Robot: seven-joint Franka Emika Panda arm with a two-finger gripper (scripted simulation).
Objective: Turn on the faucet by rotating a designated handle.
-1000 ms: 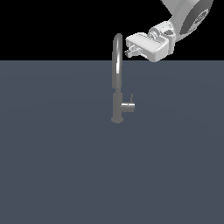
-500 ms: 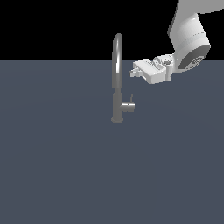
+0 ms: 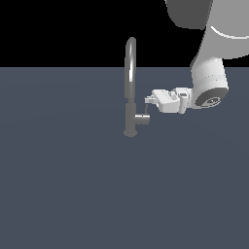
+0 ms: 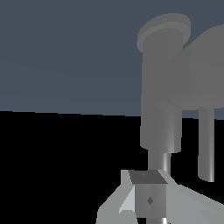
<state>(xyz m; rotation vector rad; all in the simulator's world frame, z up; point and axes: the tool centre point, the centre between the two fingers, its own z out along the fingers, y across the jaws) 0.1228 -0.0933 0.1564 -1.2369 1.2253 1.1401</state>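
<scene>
The tall slim grey brushed-metal gooseneck faucet [image 3: 130,87] stands on the flat dark blue-grey floor [image 3: 68,185]. Its short grey cylindrical handle stub [image 3: 142,119] juts toward the exterior view's right (low on the body), where the white robot gripper [image 3: 147,100] sits just above it.

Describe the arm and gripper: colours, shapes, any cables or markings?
The arm is smooth white-grey, with rounded cylindrical links and a dark circular joint cap. The gripper has a boxy white body and short grey fingers. No cables or markings are visible.
</scene>
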